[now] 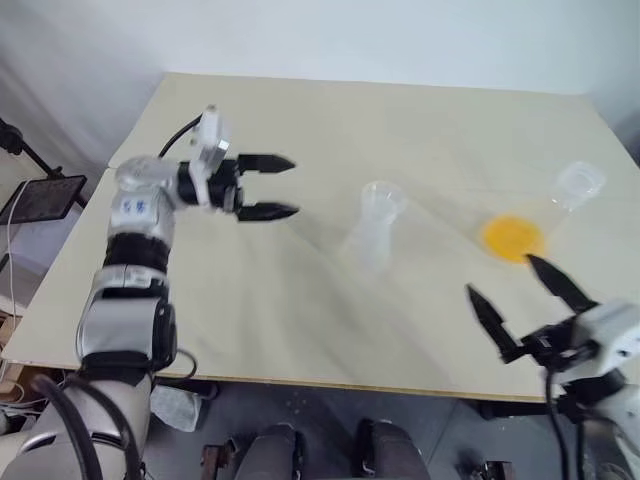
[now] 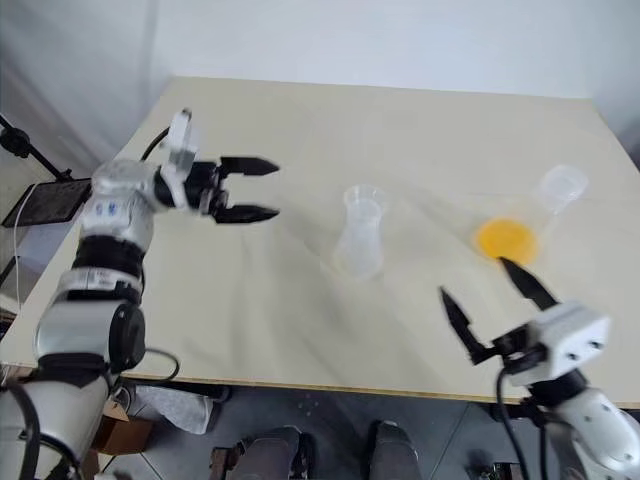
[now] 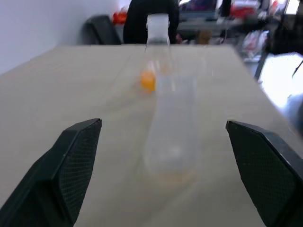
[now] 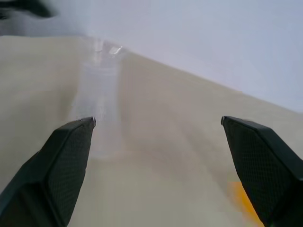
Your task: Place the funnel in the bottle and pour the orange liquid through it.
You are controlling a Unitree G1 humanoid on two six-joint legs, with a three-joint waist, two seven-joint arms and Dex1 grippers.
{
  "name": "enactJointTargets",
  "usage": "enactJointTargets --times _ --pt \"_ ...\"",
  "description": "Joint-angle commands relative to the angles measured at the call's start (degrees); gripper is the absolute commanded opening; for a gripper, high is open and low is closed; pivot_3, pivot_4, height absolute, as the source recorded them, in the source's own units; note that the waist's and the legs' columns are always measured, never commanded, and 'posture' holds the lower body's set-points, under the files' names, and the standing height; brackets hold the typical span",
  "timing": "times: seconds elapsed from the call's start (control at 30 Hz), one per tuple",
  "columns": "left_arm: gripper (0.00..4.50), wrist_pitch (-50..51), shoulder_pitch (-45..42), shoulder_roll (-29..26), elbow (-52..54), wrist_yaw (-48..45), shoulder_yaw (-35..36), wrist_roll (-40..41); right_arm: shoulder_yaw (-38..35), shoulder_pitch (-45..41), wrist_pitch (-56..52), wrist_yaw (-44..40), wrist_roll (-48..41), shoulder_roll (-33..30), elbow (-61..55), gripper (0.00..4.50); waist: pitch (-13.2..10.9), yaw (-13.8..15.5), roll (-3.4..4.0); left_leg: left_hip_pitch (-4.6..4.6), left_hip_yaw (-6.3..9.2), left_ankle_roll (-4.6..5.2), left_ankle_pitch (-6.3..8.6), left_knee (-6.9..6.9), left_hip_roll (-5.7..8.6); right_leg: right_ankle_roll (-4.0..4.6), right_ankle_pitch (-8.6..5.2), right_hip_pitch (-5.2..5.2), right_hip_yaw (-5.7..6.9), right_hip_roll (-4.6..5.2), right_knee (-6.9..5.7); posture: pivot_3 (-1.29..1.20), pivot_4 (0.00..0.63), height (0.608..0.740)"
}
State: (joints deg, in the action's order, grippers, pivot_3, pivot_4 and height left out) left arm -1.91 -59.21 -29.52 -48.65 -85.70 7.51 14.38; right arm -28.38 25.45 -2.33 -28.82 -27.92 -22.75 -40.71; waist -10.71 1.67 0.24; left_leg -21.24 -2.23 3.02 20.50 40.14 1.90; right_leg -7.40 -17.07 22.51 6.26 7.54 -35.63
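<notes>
The frosted whitish bottle (image 1: pixel 373 228) stands upright mid-table, its wide mouth (image 1: pixel 382 195) on top. The funnel is hidden from me; I cannot tell whether it sits in that mouth. To the right stands a clearer long-necked flask (image 1: pixel 577 184), with the orange liquid (image 1: pixel 513 237) pooled in its wide bottom. My left gripper (image 1: pixel 295 187) hovers left of the bottle, pointing level toward it, open and empty. My right gripper (image 1: pixel 500 276) is open and empty near the table's front edge, just in front of the flask. The left wrist view shows the bottle (image 3: pixel 173 123) between the fingers, the flask (image 3: pixel 156 52) behind it.
The beige table (image 1: pixel 300 310) is bare apart from the two vessels. A dark tablet on a stand (image 1: pixel 42 197) sits off the table's left side. Beyond the table's right side the left wrist view shows a dark chair (image 3: pixel 151 16) and clutter.
</notes>
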Motion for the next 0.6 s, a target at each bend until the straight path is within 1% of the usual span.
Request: enactJointTargets --times 0.03,0.1,0.2,0.27,0.37,0.47,0.6 --pt "4.47 1.0 5.8 -1.4 10.2 2.0 2.7 4.1 -7.5 3.7 3.7 1.2 -1.2 2.2 0.6 4.5 0.0 0.1 0.0 -0.01 0.04 0.01 0.0 0.0 0.01 -0.01 0.0 -0.02 -0.01 0.0 0.01 0.0 0.15 0.74" --pt "4.47 3.7 12.8 -2.3 17.9 3.3 3.3 5.6 -11.0 6.4 5.6 1.0 -2.0 4.3 3.4 4.5 0.0 -0.1 0.0 0.01 0.06 0.02 0.0 -0.01 0.05 -0.01 0.01 -0.04 -0.1 0.02 0.0 0.0 0.15 0.74" --pt "4.47 7.7 21.8 -3.4 28.0 7.4 5.0 7.7 -13.4 10.0 8.0 -0.3 -2.3 6.5 6.7 4.5 0.0 -0.4 0.04 0.1 0.05 0.02 0.01 -0.12 0.03 -0.01 0.0 -0.05 -0.26 0.01 0.01 0.0 0.15 0.74" --pt "4.47 11.9 26.4 -4.4 34.3 10.0 5.8 9.7 -14.2 10.4 9.0 -0.1 -2.8 7.3 9.0 4.5 0.0 -0.5 0.03 0.13 0.07 0.02 0.01 -0.14 -0.06 0.01 0.0 -0.06 -0.39 -0.01 0.0 0.0 0.15 0.74" --pt "4.47 14.5 30.9 -5.8 41.1 11.1 5.1 10.9 -14.1 9.0 8.6 0.7 -3.6 7.1 11.0 4.5 0.0 -0.8 0.06 0.18 0.03 0.0 0.0 -0.1 -0.08 0.02 -0.01 -0.1 -0.55 0.01 0.03 0.0 0.15 0.74" --pt "4.47 15.1 32.7 -5.0 44.5 14.3 5.7 12.4 -11.7 6.1 6.7 -0.4 -2.9 4.1 12.5 4.5 0.1 -0.9 0.26 0.22 0.03 -0.01 0.01 -0.1 -0.1 0.04 -0.02 -0.09 -0.62 0.05 0.02 0.0 0.15 0.74" --pt "4.47 16.8 34.3 -4.2 48.2 17.3 5.6 14.4 -10.5 -0.5 -0.3 2.7 -3.1 -1.5 14.1 4.5 0.2 -0.9 0.3 0.22 0.03 -0.01 0.01 -0.1 -0.08 0.04 -0.02 -0.08 -0.64 0.07 0.02 0.0 0.15 0.74"
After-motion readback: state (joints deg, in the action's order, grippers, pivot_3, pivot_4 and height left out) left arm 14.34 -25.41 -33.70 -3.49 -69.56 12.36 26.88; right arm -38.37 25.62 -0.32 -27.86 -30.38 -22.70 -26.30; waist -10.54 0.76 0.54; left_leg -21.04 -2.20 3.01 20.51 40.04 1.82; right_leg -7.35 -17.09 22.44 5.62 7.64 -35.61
